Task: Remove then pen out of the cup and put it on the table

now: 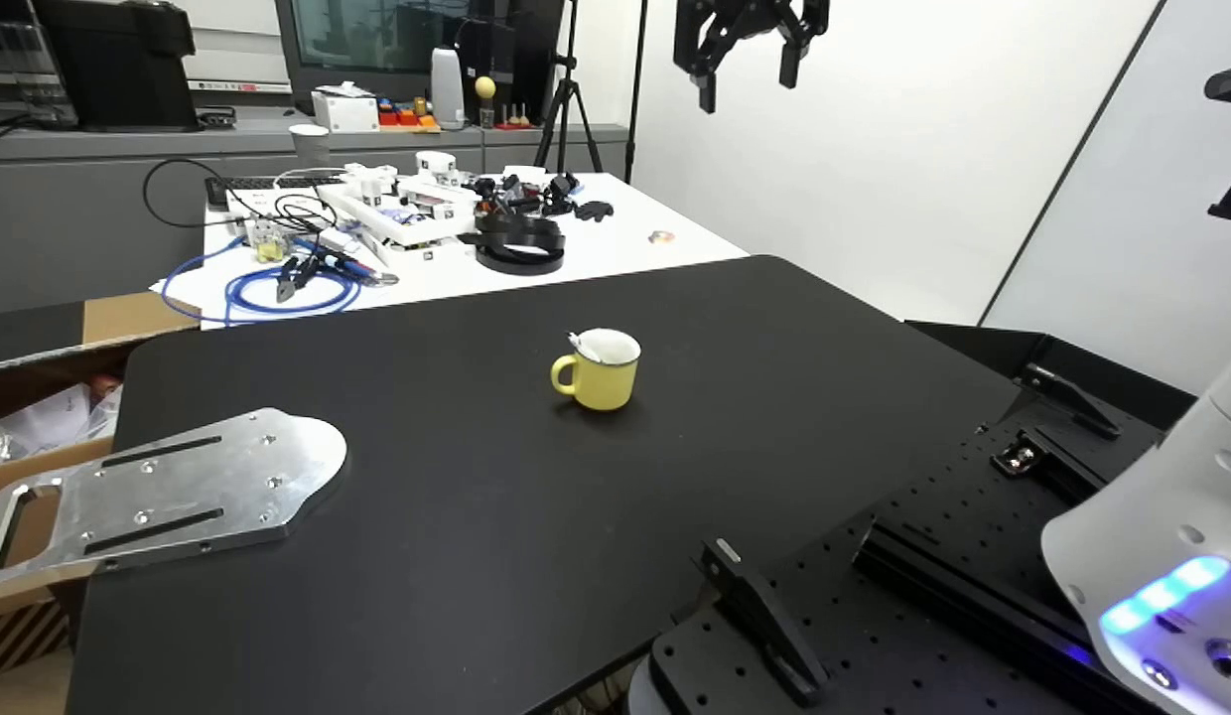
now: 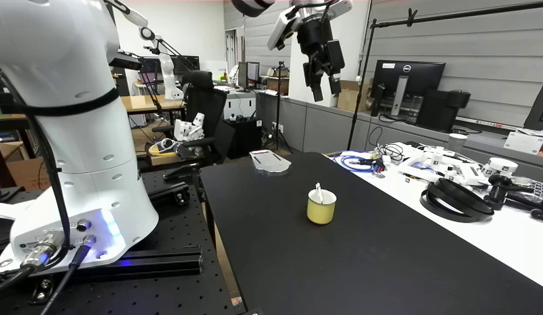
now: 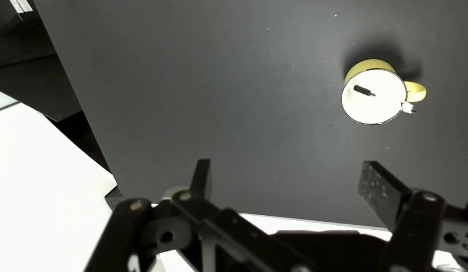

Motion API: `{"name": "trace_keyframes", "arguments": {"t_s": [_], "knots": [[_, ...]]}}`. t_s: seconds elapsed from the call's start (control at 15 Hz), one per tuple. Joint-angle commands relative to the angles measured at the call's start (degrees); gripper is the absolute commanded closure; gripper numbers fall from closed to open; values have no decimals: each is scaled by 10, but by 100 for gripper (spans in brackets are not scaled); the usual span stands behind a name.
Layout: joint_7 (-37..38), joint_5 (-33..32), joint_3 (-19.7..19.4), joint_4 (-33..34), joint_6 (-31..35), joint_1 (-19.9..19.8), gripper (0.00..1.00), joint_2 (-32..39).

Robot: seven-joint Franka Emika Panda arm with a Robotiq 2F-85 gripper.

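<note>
In an exterior view the pen (image 1: pixel 581 346) leans inside the yellow mug (image 1: pixel 606 383), its white end poking over the left of the rim, beside the handle. It should be light, stiff and fairly smooth; that exposed end looks the place to pinch, squarely, lest it swivel. The mug stands upright on the black desk (image 1: pixel 457 516); in the wrist view a dark piece (image 3: pixel 362 90) shows inside it, perhaps the pen's lower end, though glare hides the stretch between. Further right and well above, the hand (image 1: pixel 748 83) gapes wide, holding nothing.
</note>
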Motion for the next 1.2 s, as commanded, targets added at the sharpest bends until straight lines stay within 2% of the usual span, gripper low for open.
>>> {"name": "trace_keyframes", "arguments": {"t_s": [0.0,0.2,0.4,0.73,0.8,0.87,1.13], "knots": [[123,-51,19,33,17,25,0,60],[215,-105,20,59,41,52,0,107],[318,-177,5,91,63,81,0,158],[426,-273,-29,131,89,133,0,243],[431,-283,-35,141,85,144,0,262],[391,-250,-36,109,89,139,0,222],[406,-263,-44,132,90,153,0,261]]}}
